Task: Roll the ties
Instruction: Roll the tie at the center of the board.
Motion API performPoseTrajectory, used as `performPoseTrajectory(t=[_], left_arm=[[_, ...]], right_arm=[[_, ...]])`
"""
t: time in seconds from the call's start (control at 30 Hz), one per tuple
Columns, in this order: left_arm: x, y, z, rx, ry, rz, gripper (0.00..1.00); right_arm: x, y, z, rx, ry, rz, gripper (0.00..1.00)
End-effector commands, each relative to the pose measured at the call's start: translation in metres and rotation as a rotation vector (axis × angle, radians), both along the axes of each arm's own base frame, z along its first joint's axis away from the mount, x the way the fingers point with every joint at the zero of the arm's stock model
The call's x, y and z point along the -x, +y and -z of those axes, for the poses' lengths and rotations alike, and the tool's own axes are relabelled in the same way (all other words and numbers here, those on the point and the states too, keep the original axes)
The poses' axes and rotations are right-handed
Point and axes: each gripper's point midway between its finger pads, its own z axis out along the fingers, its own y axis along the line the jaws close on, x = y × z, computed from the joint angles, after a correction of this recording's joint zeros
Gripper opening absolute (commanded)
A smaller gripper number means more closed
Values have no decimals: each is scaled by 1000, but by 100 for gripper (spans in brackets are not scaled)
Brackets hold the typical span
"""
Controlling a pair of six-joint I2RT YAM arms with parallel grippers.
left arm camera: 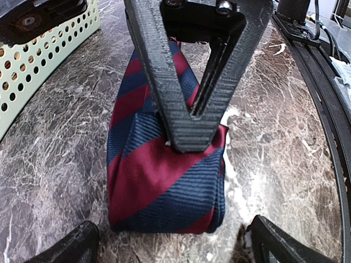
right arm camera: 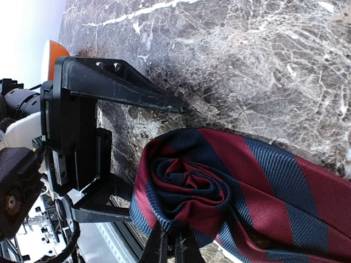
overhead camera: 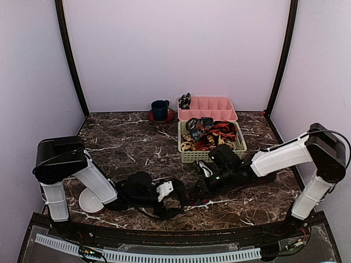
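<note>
A navy tie with red diagonal stripes (left arm camera: pixel 164 186) lies on the marble table, its end coiled into a roll (right arm camera: pixel 203 192). My right gripper (right arm camera: pixel 171 244) is shut on the roll's edge; in the left wrist view its black fingers (left arm camera: pixel 192 109) pinch the top of the roll. My left gripper (left arm camera: pixel 173 238) is open, one finger on each side of the roll, not touching it. Its fingers (right arm camera: pixel 120 87) also show in the right wrist view. In the top view both grippers meet at the tie (overhead camera: pixel 189 195) near the front middle.
A pale green basket (overhead camera: pixel 189 156) holding several loose ties stands behind the right gripper. A pink divided tray (overhead camera: pixel 211 104) is behind it, with a coiled tie in its left corner. A blue cup (overhead camera: pixel 160 109) sits on a red saucer. A white disc (overhead camera: pixel 90 201) lies by the left arm.
</note>
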Motion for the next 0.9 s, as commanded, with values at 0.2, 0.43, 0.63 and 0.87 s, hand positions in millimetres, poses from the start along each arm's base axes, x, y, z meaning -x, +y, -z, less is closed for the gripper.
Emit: performPoseTrajectory(t=[0.2, 0.43, 0.63, 0.87], left_arm=[[-22, 1, 21, -58, 57, -21, 99], [-7, -16, 36, -79, 108, 106, 99], [-5, -22, 49, -107, 102, 122, 99], [-4, -10, 55, -128, 120, 79, 60]], right_arm=[[-3, -1, 7, 51, 4, -22, 0], [-6, 1, 3, 52, 5, -31, 0], [-11, 2, 1, 50, 2, -37, 0], [-13, 4, -6, 32, 4, -43, 0]])
